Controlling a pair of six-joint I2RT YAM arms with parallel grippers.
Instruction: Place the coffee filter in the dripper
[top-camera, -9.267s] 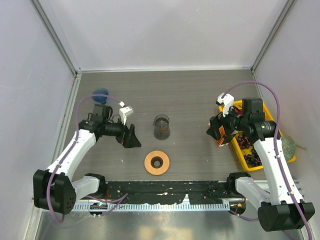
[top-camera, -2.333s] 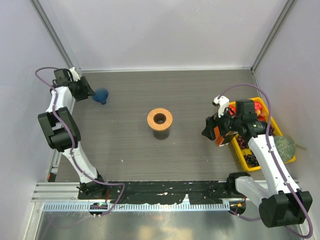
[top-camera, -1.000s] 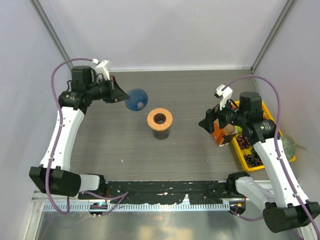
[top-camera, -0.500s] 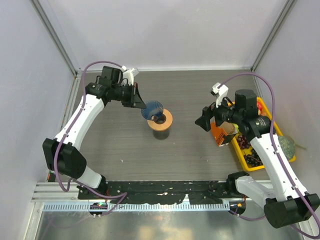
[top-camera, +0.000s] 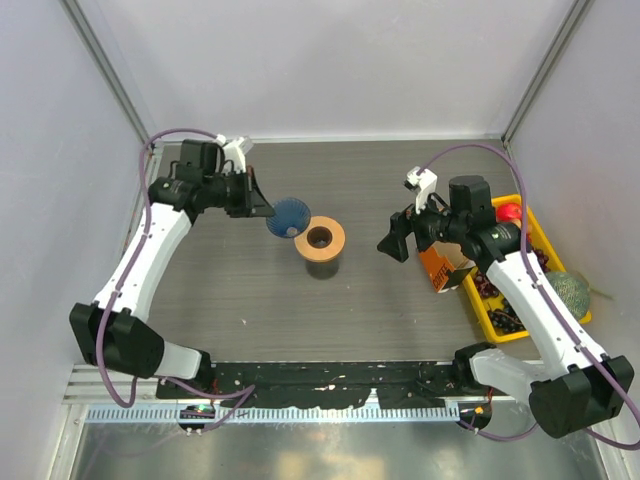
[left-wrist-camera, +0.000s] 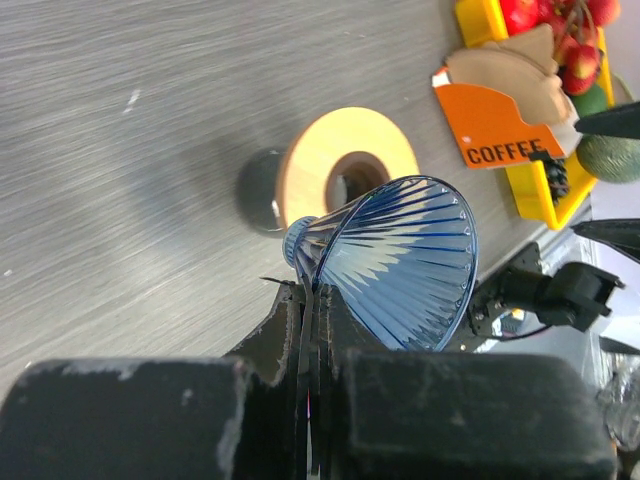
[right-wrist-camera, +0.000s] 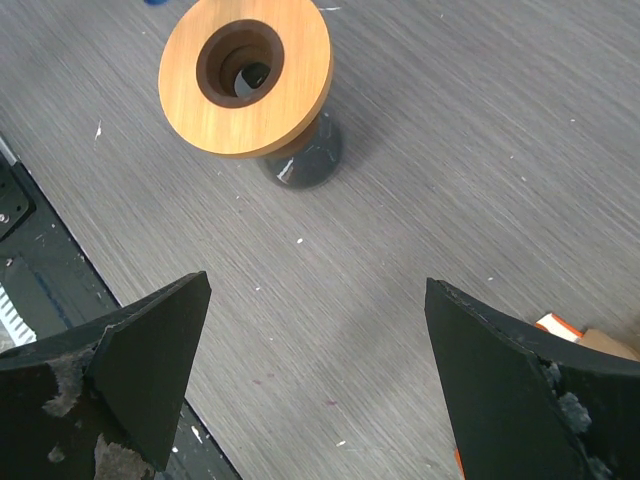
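The dripper is in two parts. Its blue ribbed cone (top-camera: 290, 216) (left-wrist-camera: 400, 255) hangs tilted just left of the wooden ring (top-camera: 320, 238) (left-wrist-camera: 345, 160) (right-wrist-camera: 247, 75), which rests on a dark glass jar (right-wrist-camera: 305, 160). My left gripper (top-camera: 262, 207) (left-wrist-camera: 308, 290) is shut on the cone's narrow end. To the right of the ring, my right gripper (top-camera: 392, 238) (right-wrist-camera: 315, 300) hovers open over bare table with nothing in it. Tan coffee filters (left-wrist-camera: 505, 75) stick out of the orange COFFEE box (top-camera: 440, 268) (left-wrist-camera: 490, 125), which the right arm partly hides from above.
A yellow tray (top-camera: 497, 335) of dark berries and red fruit sits at the right edge, with a green netted ball (top-camera: 570, 292) beside it. Grey walls enclose the table on three sides. The arm bases and a black rail run along the near edge.
The left arm swung the blue cone from the far left over to the ring, then drew it slightly back left. The open right gripper moved left toward the ring.
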